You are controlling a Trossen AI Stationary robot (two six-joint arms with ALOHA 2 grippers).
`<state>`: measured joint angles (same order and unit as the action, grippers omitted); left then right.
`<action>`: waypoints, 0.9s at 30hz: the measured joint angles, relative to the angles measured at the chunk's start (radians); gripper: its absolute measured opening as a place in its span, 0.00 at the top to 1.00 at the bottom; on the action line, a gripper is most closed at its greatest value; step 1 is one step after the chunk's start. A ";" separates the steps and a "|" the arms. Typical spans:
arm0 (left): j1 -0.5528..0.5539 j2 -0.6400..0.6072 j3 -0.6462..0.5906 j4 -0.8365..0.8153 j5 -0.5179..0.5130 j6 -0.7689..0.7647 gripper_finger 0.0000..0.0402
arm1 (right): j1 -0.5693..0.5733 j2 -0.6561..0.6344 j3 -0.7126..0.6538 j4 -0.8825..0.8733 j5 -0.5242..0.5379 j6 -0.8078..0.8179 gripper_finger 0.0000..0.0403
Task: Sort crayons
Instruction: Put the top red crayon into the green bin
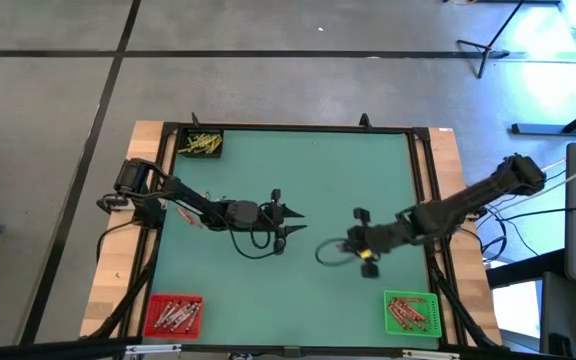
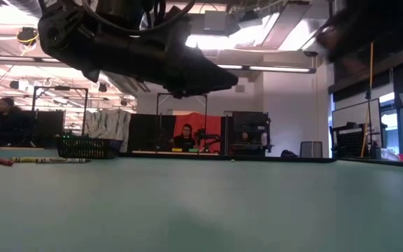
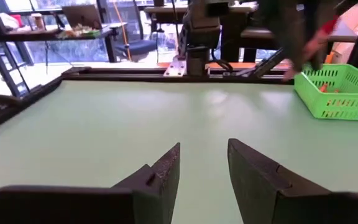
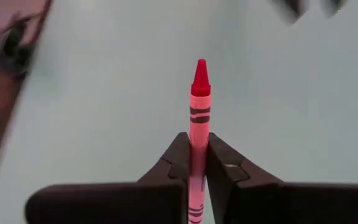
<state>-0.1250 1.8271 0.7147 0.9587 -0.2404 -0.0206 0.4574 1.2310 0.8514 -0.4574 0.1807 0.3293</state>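
A: Where's the thin red wax crayon [image 4: 199, 106]?

B: Clamped in the right gripper [image 4: 194, 163], its long axis running straight out past the fingertips, over mid-table.

A: And the left gripper [image 3: 204, 165]?

B: Parted, empty. The green plastic basket [image 1: 411, 312] lies nearer the right arm.

This is a robot lab, in a big room like a workshop. The floor [image 1: 58, 130] is grey concrete with dark lines. A green table [image 1: 308, 180] with a wooden edge stands on it, and two dark robot arms reach over it. Light stands [image 1: 488, 45] and cables sit on the far right. Far behind the table there are long ceiling lights [image 2: 271, 68], black screens, desks with gear, and a person [image 2: 186, 137] sitting at a desk.
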 joint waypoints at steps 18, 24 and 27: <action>-0.068 0.000 0.000 -0.023 -0.072 -0.004 0.70 | 0.586 0.044 0.010 -0.160 0.019 0.904 0.95; -0.068 0.000 0.001 -0.022 -0.071 -0.004 0.70 | 0.674 0.144 0.010 -0.172 0.028 1.109 0.90; -0.068 0.000 0.001 -0.022 -0.071 -0.004 0.70 | 0.690 0.186 0.010 -0.209 0.011 1.181 0.88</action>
<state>-0.1928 1.8271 0.7155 0.9363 -0.3115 -0.0243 1.1473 1.4167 0.8612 -0.6663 0.1915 1.5104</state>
